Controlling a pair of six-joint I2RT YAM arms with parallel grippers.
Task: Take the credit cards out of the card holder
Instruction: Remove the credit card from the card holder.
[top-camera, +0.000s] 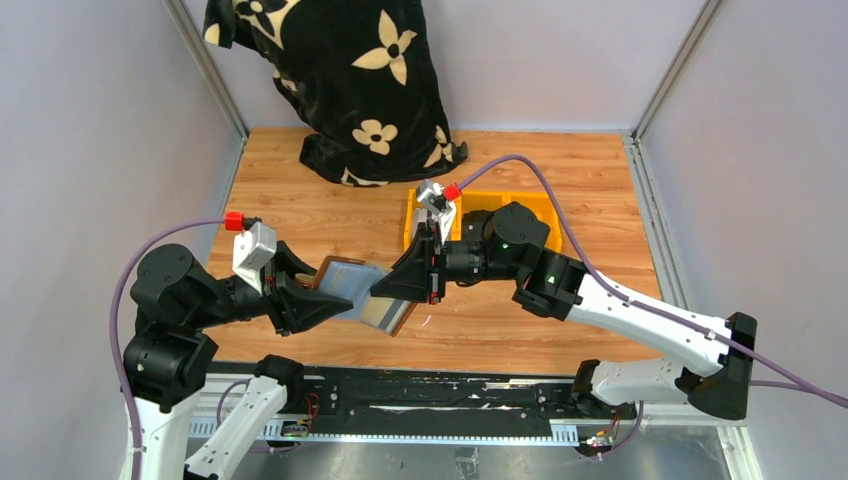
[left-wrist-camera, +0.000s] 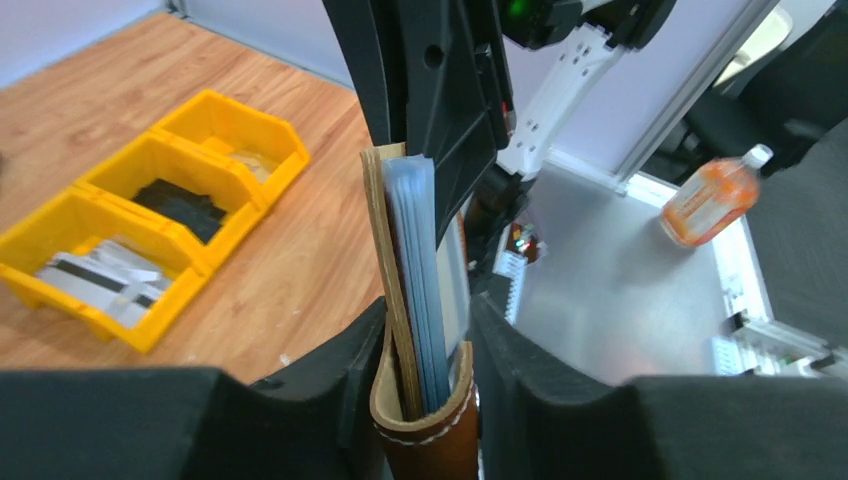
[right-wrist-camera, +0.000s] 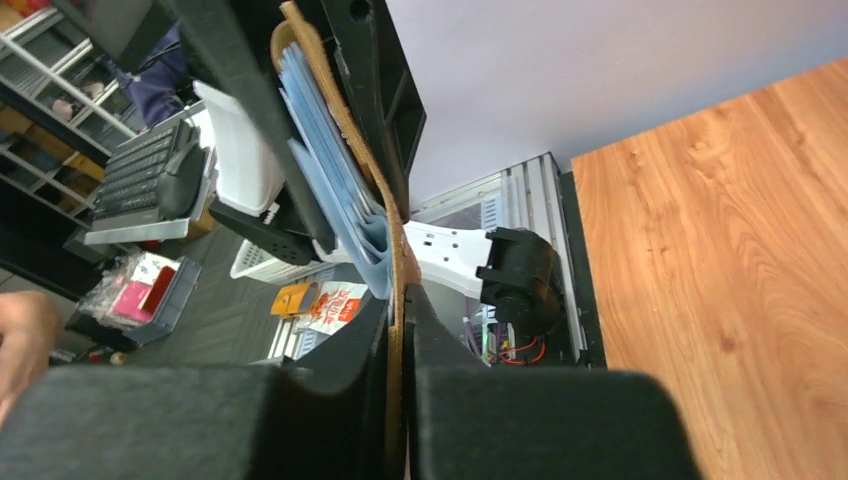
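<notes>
Left gripper (top-camera: 330, 300) and right gripper (top-camera: 383, 290) each pinch tight on the brown card holder (top-camera: 356, 280), with yellow bins (top-camera: 412, 222) at its 1 o'clock.

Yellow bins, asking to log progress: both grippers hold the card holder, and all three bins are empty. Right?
Not quite. The left wrist view shows the yellow bins are not empty: one holds pale cards, another a dark object. Both the left gripper and right gripper do hold the card holder.
</notes>
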